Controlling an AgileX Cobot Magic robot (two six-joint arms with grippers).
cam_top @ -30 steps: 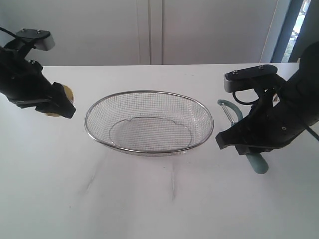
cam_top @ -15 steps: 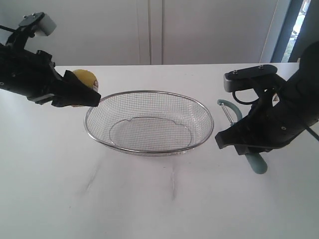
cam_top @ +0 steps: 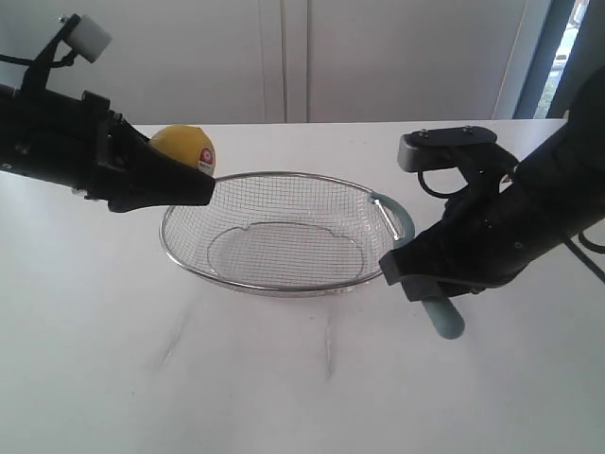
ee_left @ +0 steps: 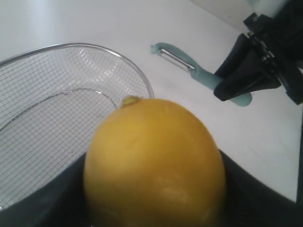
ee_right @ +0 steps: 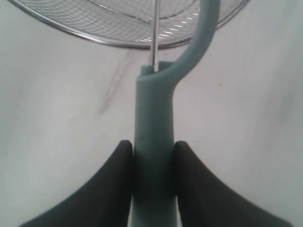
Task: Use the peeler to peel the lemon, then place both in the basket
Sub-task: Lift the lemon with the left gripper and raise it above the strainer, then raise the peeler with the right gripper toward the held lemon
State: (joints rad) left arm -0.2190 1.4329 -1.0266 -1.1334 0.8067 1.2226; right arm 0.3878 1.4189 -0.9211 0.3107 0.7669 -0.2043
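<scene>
Presently, item by item.

Lemon point(cam_top: 181, 147): clamped in the left jaws, which close on its sides. It is carried clear of the surface point(cam_top: 284, 378), just outside the left rim of the basket point(cam_top: 284, 174). The red-and-white sticker point(cam_top: 205, 156) faces the exterior camera. The skin shows whole and yellow wherever it is seen.

Peeler point(cam_top: 444, 317): teal handle pinched in the right jaws, which are drawn narrow about its middle. The long axis runs from the jaws up toward the basket. The butt end sticks out below the jaws, and the loop head and blade sit at the basket's right rim. Whether the head touches the rim cannot be told.

Key relation: lemon and blade stand at opposite ends of the basket, well apart, with the whole mesh bowl between them. The blade end points mostly away from the exterior camera, not at the lemon. Neither arm is nearer the other's piece; each holds its own.

Judgement: peeling looks not yet begun. The next move calls for bringing blade and fruit together, most likely above the basket, with the blade laid across the lemon's curve.

Basket: empty, upright, mid-surface between the two arms.

Surface: white and smooth, with faint grey scuffs in front of the basket.

Room: pale panelled wall point(cam_top: 378, 57) behind, and a dark frame point(cam_top: 544, 57) with daylight at the far right.
</scene>
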